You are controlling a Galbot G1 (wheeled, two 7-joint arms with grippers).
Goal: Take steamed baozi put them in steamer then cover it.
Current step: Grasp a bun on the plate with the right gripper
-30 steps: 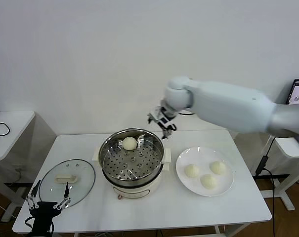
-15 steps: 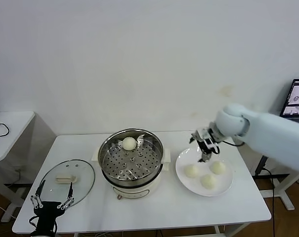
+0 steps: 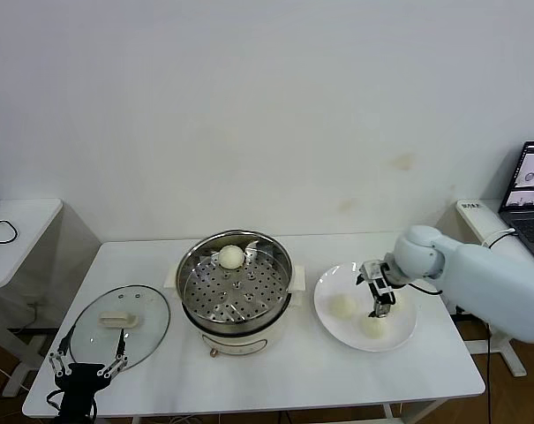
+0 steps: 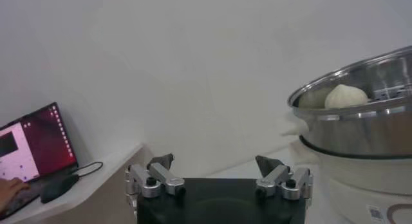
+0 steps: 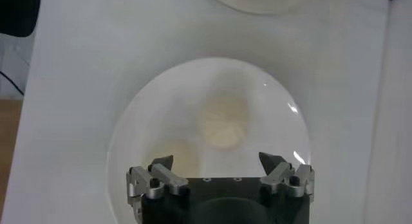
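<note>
White wall behind; a white table [image 3: 275, 371] carries the work. Head view: the steamer [image 3: 236, 281], a shiny perforated steel basket on a cream pot base, stands at table centre with one steamed baozi [image 3: 231, 256] lying at the far side of its basket. To its left the cover [image 3: 121, 321], a clear glass lid with a cream handle, lies flat on the table. To its right sits a white plate [image 3: 330, 320] with more baozi; two show plainly, one [image 3: 342, 306] on the plate's left part and one [image 3: 372, 325] nearer the front, and the right gripper [image 3: 380, 291] hangs low over the plate, hiding its far-right part. Its fingers are spread and grip nothing. The left gripper [image 3: 83, 368] waits at the table's front left corner, just before the cover, fingers also spread.

Left wrist view: the left gripper [image 4: 217, 169] has both fingertips wide apart, nothing between them. Beyond it the steamer [image 4: 360, 122] rises on its cream base, the baozi [image 4: 346, 96] visible over the rim. A laptop [image 4: 32, 148] sits on a side desk farther off.

Right wrist view: the right gripper [image 5: 221, 165] looks straight down on the plate [image 5: 129, 148], fingertips apart and not touching a bun. One baozi [image 5: 224, 121] lies just beyond the gap between the fingertips; another [image 5: 183, 156] lies close by one fingertip.
</note>
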